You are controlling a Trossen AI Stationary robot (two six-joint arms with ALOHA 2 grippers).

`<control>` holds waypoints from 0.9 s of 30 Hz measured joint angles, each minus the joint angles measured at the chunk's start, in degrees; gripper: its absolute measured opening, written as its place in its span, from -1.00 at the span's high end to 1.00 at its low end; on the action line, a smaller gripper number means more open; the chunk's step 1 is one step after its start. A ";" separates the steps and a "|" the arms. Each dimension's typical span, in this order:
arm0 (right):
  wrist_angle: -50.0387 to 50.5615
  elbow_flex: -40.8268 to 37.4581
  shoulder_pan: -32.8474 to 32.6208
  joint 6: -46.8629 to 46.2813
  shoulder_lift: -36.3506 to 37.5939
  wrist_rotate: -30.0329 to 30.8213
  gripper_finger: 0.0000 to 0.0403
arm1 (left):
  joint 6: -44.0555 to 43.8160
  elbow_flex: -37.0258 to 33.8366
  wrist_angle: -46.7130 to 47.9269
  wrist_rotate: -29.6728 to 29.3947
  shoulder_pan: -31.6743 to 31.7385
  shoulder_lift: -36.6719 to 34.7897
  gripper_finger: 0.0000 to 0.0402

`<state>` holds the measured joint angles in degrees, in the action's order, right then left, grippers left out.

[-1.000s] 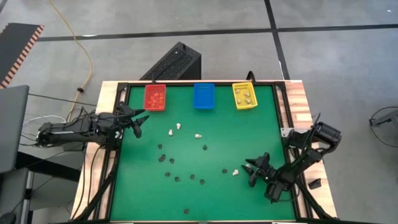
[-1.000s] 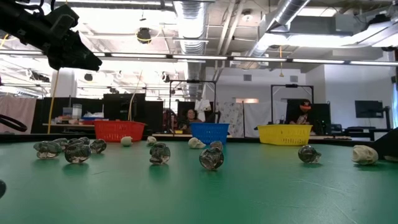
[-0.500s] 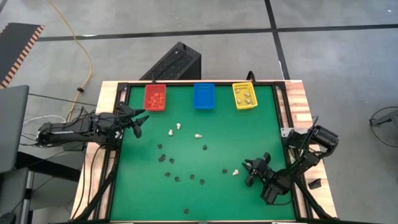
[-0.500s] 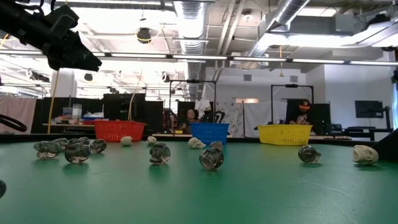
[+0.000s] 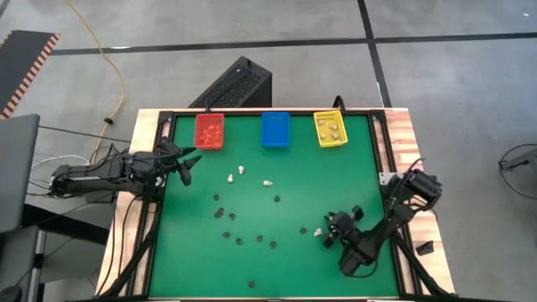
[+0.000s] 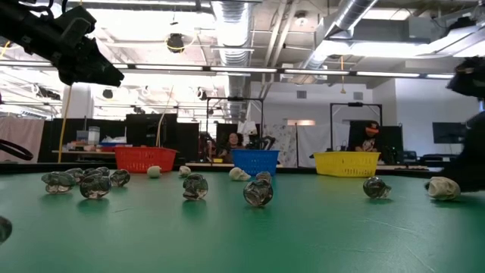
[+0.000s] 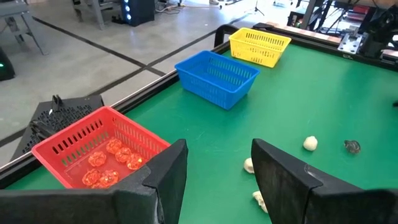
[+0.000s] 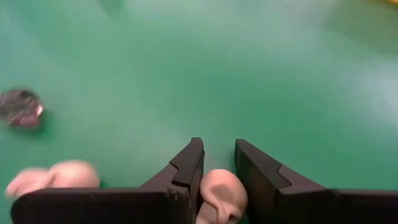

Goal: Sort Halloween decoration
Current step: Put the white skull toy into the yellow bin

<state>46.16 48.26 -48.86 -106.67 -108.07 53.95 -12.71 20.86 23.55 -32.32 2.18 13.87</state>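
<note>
In the lower right of the high view, the right gripper [image 5: 329, 232] is seen low over the green table [image 5: 336, 180], its jaws narrowed onto a cream-white trinket [image 8: 219, 193] that is pinched between the two dark fingers [image 8: 186, 171]. A second cream-white trinket [image 8: 56, 175] is shown just beside it, and a black trinket [image 8: 20, 107] a little farther off. Across the lower centre of the table, black trinkets [image 5: 239, 241] are scattered in a loose arc, with further cream-white pieces [image 5: 268, 183] above them. At the left edge, the left gripper [image 5: 186, 165] is held above the table with its jaws parted and empty. Along the top edge, a red bin [image 5: 209, 132] holding orange-brown trinkets [image 7: 111, 163], a blue bin [image 5: 275, 129] and a yellow bin [image 5: 330, 129] are aligned.
</note>
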 joint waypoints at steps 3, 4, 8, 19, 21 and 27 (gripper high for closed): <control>2.19 0.33 2.13 -0.02 -0.04 0.14 0.45 | 0.00 0.00 -0.10 0.00 0.01 0.00 0.16; 2.45 0.43 2.84 -0.02 -0.04 0.34 0.45 | 0.00 0.00 -0.09 0.00 0.02 0.00 0.16; 2.92 0.45 6.37 1.08 -0.04 1.86 0.45 | 0.02 0.00 -0.09 0.00 0.00 0.01 0.16; 8.56 0.50 20.60 2.38 0.09 9.76 0.45 | 0.02 0.00 -0.09 -0.02 0.02 0.00 0.16; 8.59 0.50 23.16 2.42 0.11 11.16 0.45 | 0.03 0.00 -0.09 -0.02 0.00 0.01 0.16; 8.27 0.50 30.16 2.33 0.54 15.78 0.45 | 0.04 0.00 -0.09 -0.02 0.02 0.00 0.16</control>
<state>54.43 48.75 -18.70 -104.34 -107.54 69.74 -12.67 20.86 23.46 -32.34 2.20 13.87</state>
